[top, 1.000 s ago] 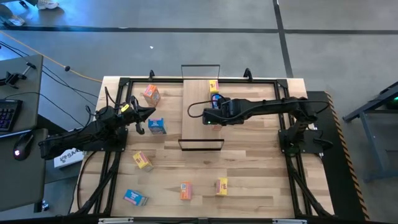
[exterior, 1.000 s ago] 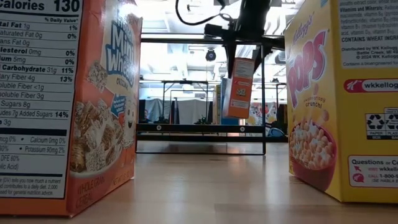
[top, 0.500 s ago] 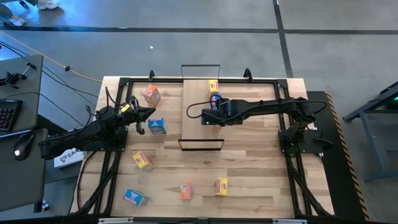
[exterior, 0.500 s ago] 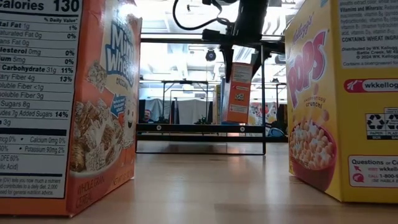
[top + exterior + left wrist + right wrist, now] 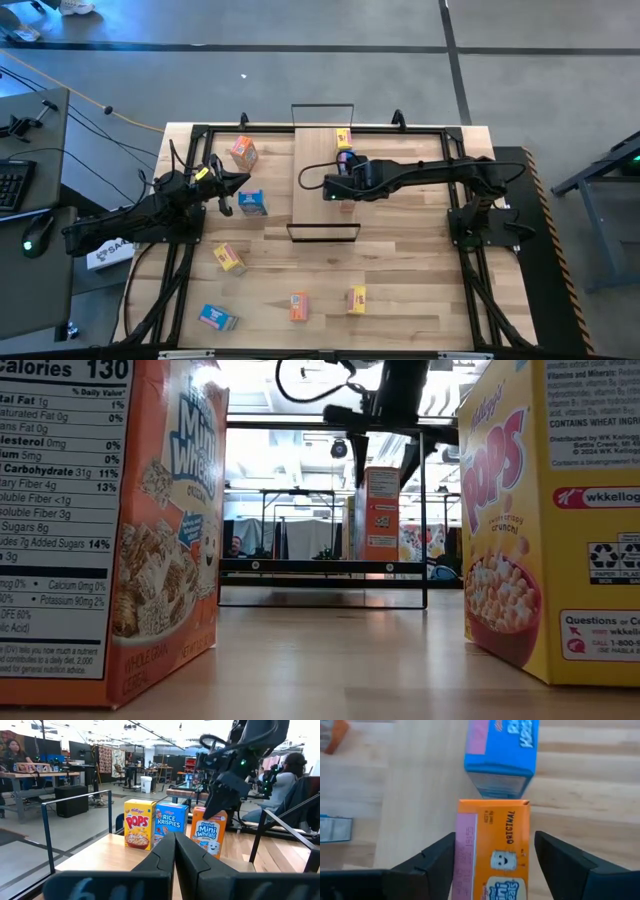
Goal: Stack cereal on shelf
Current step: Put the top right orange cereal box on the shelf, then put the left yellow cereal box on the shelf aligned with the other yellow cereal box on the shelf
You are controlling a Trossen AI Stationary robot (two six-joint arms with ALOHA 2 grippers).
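Note:
The shelf [image 5: 315,180] is a light board with black wire loops at its short ends, in the table's far middle. On it stand a yellow cereal box [image 5: 344,137], a blue one [image 5: 347,157] and an orange one [image 5: 381,515], upright on their bottom ends. My right gripper [image 5: 495,851] hangs over the orange box [image 5: 492,850], open, with a finger on either side of its top and a narrow gap at each. My left gripper [image 5: 175,851] waits shut at the table's left [image 5: 240,182].
Loose cereal boxes lie on the table: orange [image 5: 242,151] and blue [image 5: 252,203] left of the shelf, and yellow [image 5: 229,258], blue [image 5: 217,318], orange [image 5: 298,306] and yellow [image 5: 356,299] nearer the front. People sit in the room beyond.
My right gripper has opened and let go of the orange box while staying in place. The box, which hung tilted between the fingers just above the shelf, now stands upright on it beside the blue box.

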